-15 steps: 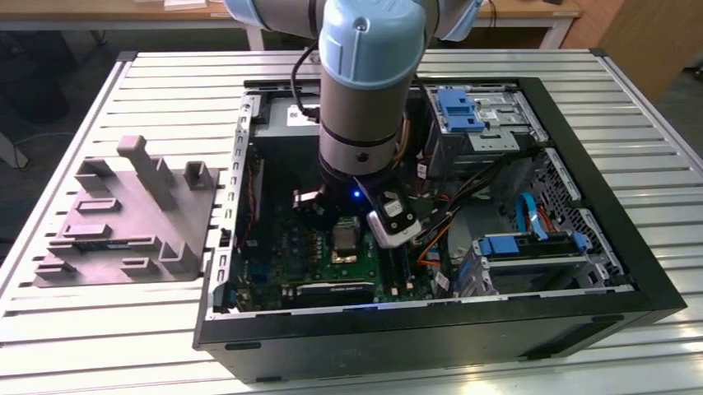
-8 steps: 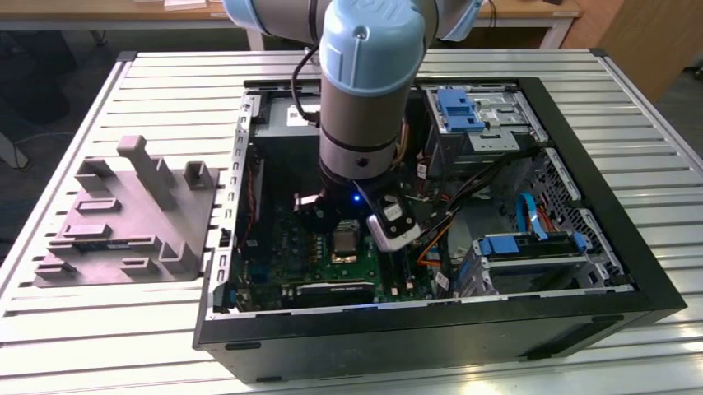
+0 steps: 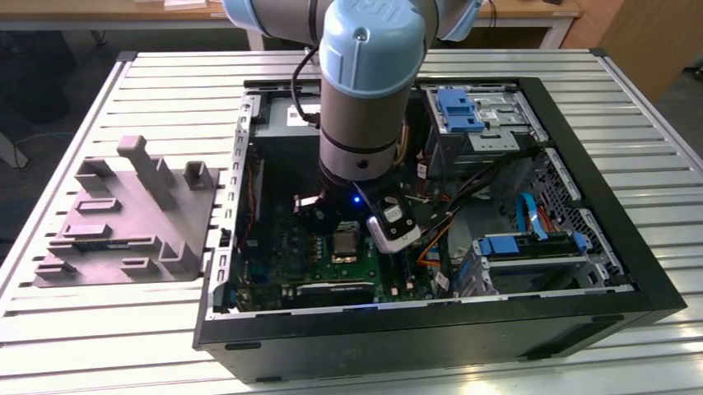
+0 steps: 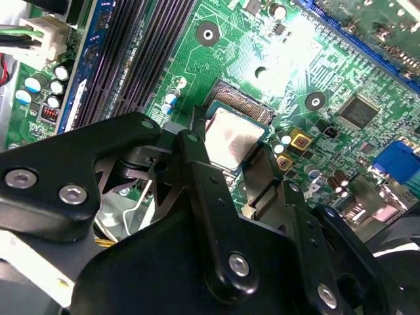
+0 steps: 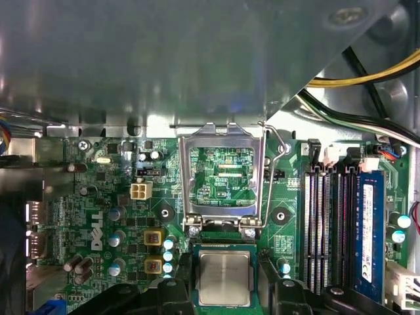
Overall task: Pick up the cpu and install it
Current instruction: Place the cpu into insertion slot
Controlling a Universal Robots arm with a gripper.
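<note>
At the exterior view's left, the grey moulded plastic holder block with upright posts (image 3: pixel 121 218) sits on the slatted aluminium table (image 3: pixel 165 74), well apart from my tool. Just beside it, to the right, stands the open black computer case (image 3: pixel 439 337). My grey-and-blue arm (image 3: pixel 368 82) reaches into it over the green motherboard (image 3: pixel 275 267). My black two-fingered gripper (image 3: pixel 347 239) hangs low over the board near the case's middle. Further right lie orange and black cables (image 3: pixel 472 197) and blue-latched drive bays (image 3: pixel 516 243).

In both wrist views the small flat square silver-grey cpu (image 4: pixel 233 134) (image 5: pixel 225 279) lies squarely between my fingers (image 4: pixel 200 177). I have hold of it: the jaws are drawn in to the chip's width and grip two opposite edges. It is at the open socket, whose dark contact field (image 4: pixel 246 105) shows past one edge in the second wrist view. I cannot tell whether it is seated or just above. In the first wrist view the silver rectangular socket frame (image 5: pixel 223 131) stands flipped open just beside the chip, with black memory slots (image 5: pixel 328 223) near.
</note>
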